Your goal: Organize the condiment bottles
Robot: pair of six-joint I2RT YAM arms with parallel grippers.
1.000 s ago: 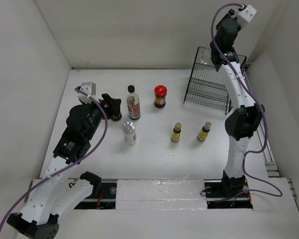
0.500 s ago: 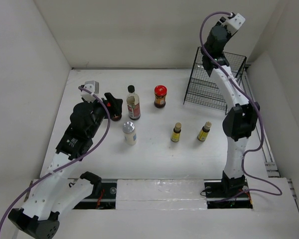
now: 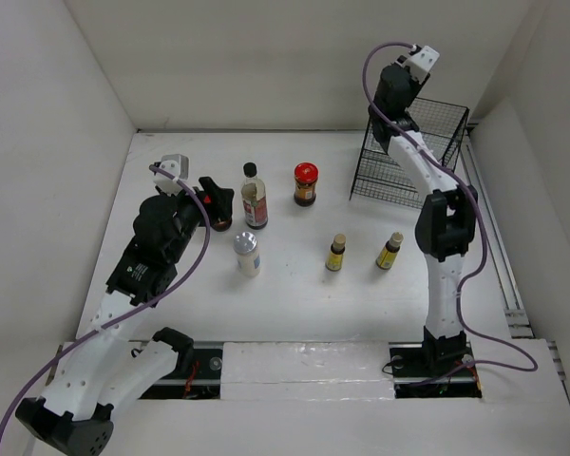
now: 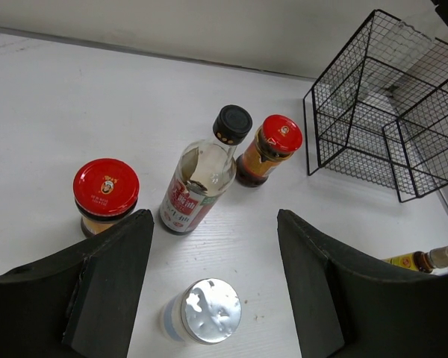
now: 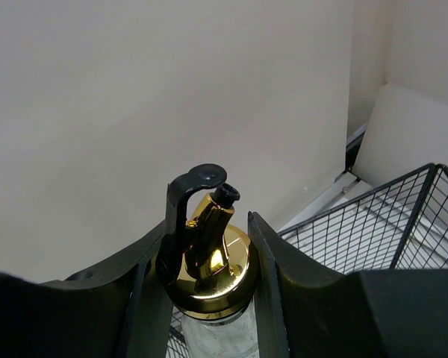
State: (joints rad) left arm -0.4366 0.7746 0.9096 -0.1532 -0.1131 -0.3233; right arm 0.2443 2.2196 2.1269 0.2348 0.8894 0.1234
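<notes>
White table (image 3: pixel 294 290) — gold-spouted bottle (image 5: pixel 207 262) by basket (image 3: pixel 408 169)

We see a black wire basket (image 3: pixel 385 176) standing on the white counter (image 3: pixel 294 304) at its far right corner, close to where the back wall (image 3: pixel 266 66) meets the right-hand wall (image 3: pixel 541 123). From the left wrist view the basket (image 4: pixel 388 127) shows open grid sides with wire shelves inside, its bottom resting on the counter (image 4: pixel 75 97), and the right wrist view catches its upper rim and mesh sides against the white counter (image 5: pixel 97 112). Along the near edge of the counter we find a white strip (image 3: pixel 304 366) lying over a black rail (image 3: pixel 204 366).
</notes>
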